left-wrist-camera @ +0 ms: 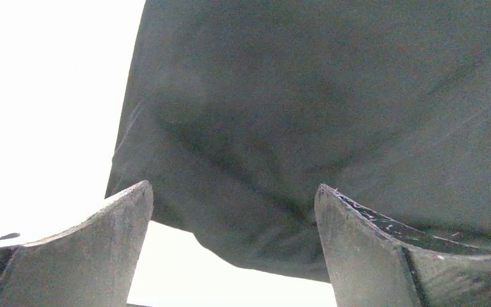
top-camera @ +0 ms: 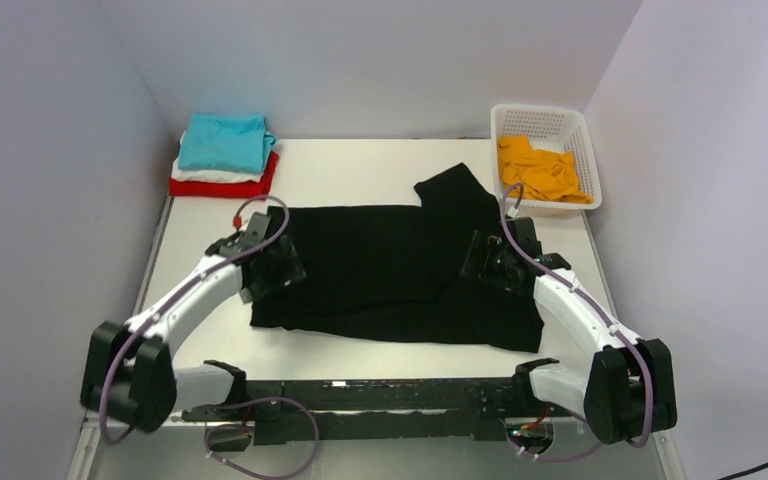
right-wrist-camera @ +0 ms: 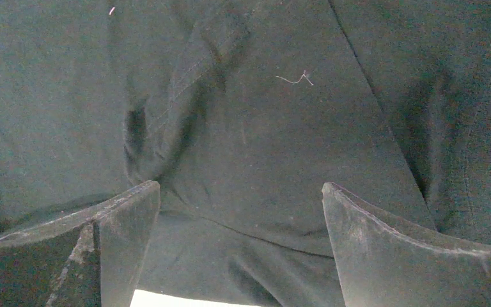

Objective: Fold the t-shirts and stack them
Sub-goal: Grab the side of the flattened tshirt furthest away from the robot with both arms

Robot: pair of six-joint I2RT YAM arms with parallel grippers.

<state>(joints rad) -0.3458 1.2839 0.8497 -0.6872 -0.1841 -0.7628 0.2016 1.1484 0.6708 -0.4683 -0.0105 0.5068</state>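
Left gripper (left-wrist-camera: pixel 231 188), right gripper (right-wrist-camera: pixel 240 185) gape empty at 9 and 3 o'clock on black t-shirt (top-camera: pixel 390 270); you risk pinching one layer only.

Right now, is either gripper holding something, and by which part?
Nothing is held. The left gripper and the right gripper are both open over the black shirt, fingers spread wide.

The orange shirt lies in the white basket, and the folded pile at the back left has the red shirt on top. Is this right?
No. The top external view shows the teal shirt on top; the red shirt is at the bottom. The rest is right.
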